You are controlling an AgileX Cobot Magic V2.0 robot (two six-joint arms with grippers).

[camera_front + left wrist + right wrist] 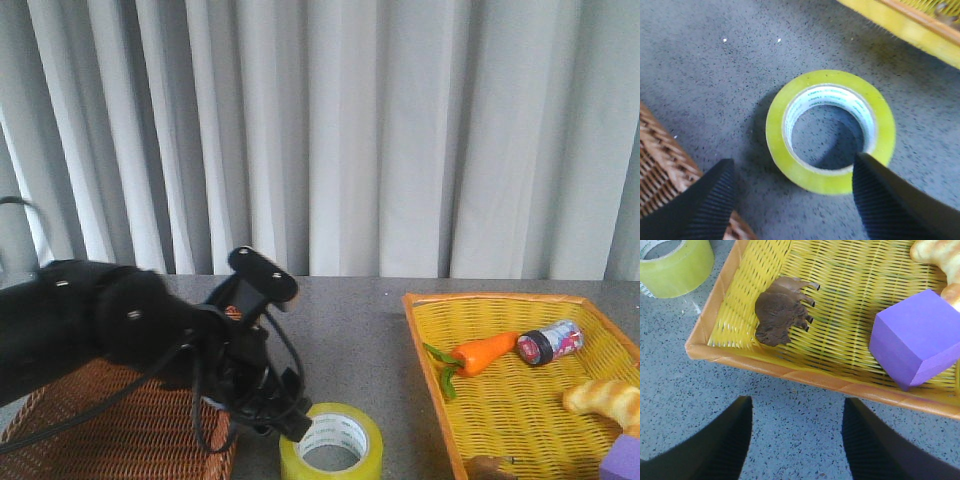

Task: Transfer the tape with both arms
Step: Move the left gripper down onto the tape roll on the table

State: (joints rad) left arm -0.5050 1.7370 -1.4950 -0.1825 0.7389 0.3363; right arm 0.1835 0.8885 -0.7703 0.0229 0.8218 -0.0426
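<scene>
The tape [333,447] is a yellow roll with a white core, lying flat on the grey table at the front middle. My left gripper [290,420] hangs just above its left rim, open and empty. In the left wrist view the tape [830,131] lies below the open gripper [795,192]; one fingertip [875,190] overlaps the roll's near rim, the other [710,195] stands clear of it. The right arm does not show in the front view. In the right wrist view my right gripper [797,440] is open over bare table, and the tape [675,265] is far off.
A brown wicker basket [110,430] sits at the front left under the left arm. A yellow tray [430,330] at the right holds a carrot [480,352], a black-capped jar [548,342], bread [605,400], a purple block [917,337] and a brown toy animal [782,310].
</scene>
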